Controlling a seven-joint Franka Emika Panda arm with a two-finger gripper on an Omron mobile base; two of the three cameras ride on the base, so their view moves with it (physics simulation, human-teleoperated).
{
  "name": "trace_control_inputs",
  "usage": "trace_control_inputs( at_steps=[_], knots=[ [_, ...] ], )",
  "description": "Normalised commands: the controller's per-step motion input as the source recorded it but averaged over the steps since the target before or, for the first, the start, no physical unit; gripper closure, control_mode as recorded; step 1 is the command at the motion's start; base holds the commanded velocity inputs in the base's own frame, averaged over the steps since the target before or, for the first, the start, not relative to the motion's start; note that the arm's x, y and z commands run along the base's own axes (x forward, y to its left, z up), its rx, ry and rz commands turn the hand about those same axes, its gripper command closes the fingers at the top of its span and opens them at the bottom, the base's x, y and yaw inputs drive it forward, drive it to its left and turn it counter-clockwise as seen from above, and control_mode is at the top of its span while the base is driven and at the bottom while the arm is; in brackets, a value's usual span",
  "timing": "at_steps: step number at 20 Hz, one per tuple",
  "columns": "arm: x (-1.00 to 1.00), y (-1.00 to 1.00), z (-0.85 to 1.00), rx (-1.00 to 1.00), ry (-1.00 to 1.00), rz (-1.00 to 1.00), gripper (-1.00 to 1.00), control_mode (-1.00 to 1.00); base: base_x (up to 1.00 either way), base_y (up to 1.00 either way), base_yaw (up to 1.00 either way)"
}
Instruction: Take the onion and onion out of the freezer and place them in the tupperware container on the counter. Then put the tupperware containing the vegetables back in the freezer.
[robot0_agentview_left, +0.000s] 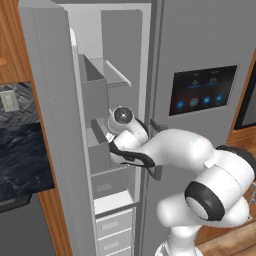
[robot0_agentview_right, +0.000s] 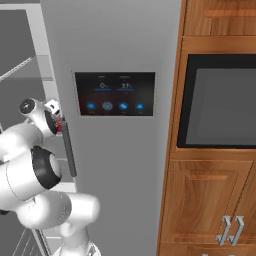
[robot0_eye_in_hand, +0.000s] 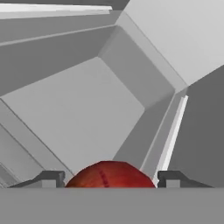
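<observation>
Between the pincer (robot0_eye_in_hand: 109, 180) fingertips — wide apart — red-orange onion (robot0_eye_in_hand: 109, 175), inside freezer (robot0_eye_in_hand: 87, 109).

- The freezer (robot0_agentview_left: 112, 125) stands open, with its swung-out door (robot0_agentview_left: 55, 140) on the left and the door with the display panel (robot0_agentview_left: 202, 90) on the right.
- The desk (robot0_agentview_left: 22, 160) lies further left, beyond the open door.
- Inside the freezer, a shelf (robot0_agentview_left: 112, 72) sits high, bins (robot0_agentview_left: 97, 145) below it, and drawers (robot0_agentview_left: 115, 230) at the bottom.
- The arm reaches from the right into the compartment at bin height.
- In the hand view, an onion (robot0_eye_in_hand: 109, 175) lies between the two tips of the pincer (robot0_eye_in_hand: 109, 179), inside a bin.
- To the right of the panel door stand wooden cabinets (robot0_agentview_right: 210, 200) with a built-in oven (robot0_agentview_right: 220, 102) above them.
</observation>
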Motion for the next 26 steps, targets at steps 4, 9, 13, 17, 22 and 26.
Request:
trace_control_inputs(
  at_steps=[4, 9, 13, 17, 22, 26],
  knots=[
    [-0.57, 0.01, 0.33, 0.00, -0.05, 0.04, 1.00, -1.00, 0.00, 0.00, 0.00],
    [-0.67, 0.05, 0.50, 0.00, -0.01, 0.02, 1.00, -1.00, 0.00, 0.00, 0.00],
    [-0.75, 0.00, 0.59, 0.00, 0.00, 0.01, 1.00, -1.00, 0.00, 0.00, 0.00],
    [-0.81, 0.00, 0.67, 0.00, 0.00, 0.00, 1.00, -1.00, 0.00, 0.00, 0.00],
    [-0.72, -0.17, 0.54, 0.00, 0.09, -0.05, 1.00, -1.00, 0.00, 0.00, 0.00],
    [-0.51, -0.46, 0.48, 0.02, 0.20, -0.16, 1.00, -1.00, 0.00, 0.00, 0.00]
  ],
)
